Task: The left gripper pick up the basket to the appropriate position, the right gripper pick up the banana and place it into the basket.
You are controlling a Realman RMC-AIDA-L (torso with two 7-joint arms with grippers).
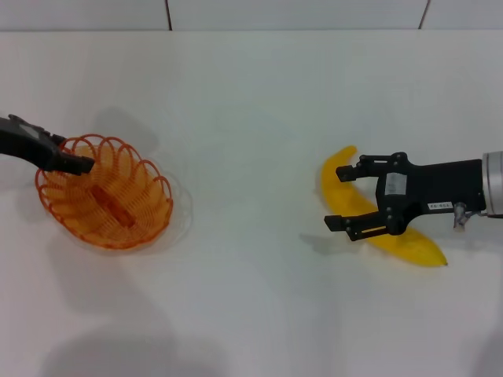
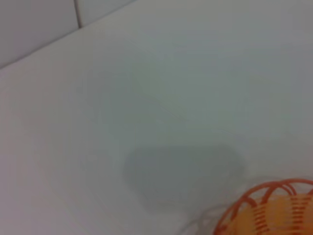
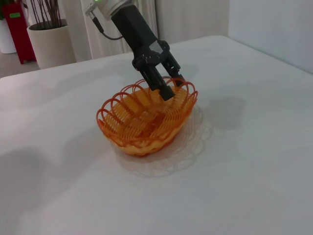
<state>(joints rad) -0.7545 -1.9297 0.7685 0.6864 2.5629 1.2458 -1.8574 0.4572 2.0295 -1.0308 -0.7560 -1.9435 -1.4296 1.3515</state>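
The orange wire basket [image 1: 104,192] sits at the left of the white table, tipped slightly, with its shadow under it. My left gripper [image 1: 77,164] is open at its rim at the end nearest the arm, one finger inside and one outside; this shows in the right wrist view [image 3: 166,87], with the basket [image 3: 144,117] below it. A corner of the basket [image 2: 274,208] shows in the left wrist view. The yellow banana [image 1: 413,246] lies on the table at the right. My right gripper [image 1: 343,198] is open, its fingers hovering above the banana's upper half.
The white table [image 1: 251,118] runs to a tiled wall at the back. Beyond the table, the right wrist view shows a beige plant pot [image 3: 49,44] and a red object [image 3: 14,19].
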